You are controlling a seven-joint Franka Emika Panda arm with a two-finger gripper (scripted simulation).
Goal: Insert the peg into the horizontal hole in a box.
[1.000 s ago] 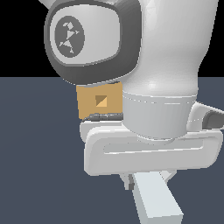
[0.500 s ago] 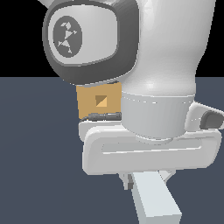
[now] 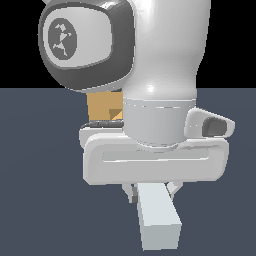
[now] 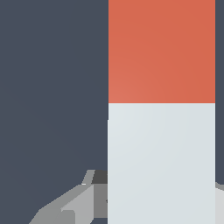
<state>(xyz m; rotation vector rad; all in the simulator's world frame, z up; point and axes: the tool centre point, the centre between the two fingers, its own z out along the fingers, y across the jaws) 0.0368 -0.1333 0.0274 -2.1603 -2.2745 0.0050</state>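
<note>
The end effector [image 3: 150,192] of the white robot arm [image 3: 160,65] is clamped on the peg [image 3: 157,217], its fingers pressed to the bar's two sides just beneath the broad white hand. In the exterior view the pale grey end of the peg juts out from under the hand toward the camera, its square end face turned to the viewer, held level above the dark blue-grey counter [image 3: 40,200]. The wrist view shows the same peg [image 4: 162,162] running away from the camera, first the pale section and then the red section farther out, with grey finger parts [image 4: 74,205] showing at the side of the bar near its held end.

Behind the arm, and mostly hidden by it, stands the tan box [image 3: 102,107]. Only a strip of its face shows between the arm's large rounded joint above and the hand below, at the exterior view's left of the wrist. At the inner edge of that strip, right against the wrist, a small lighter orange wedge marks the hole [image 3: 117,114]; the rest of it is covered by the arm. The peg's red end lies on the box side of the hand, but the exterior view hides it, so whether it touches the box cannot be told.
</note>
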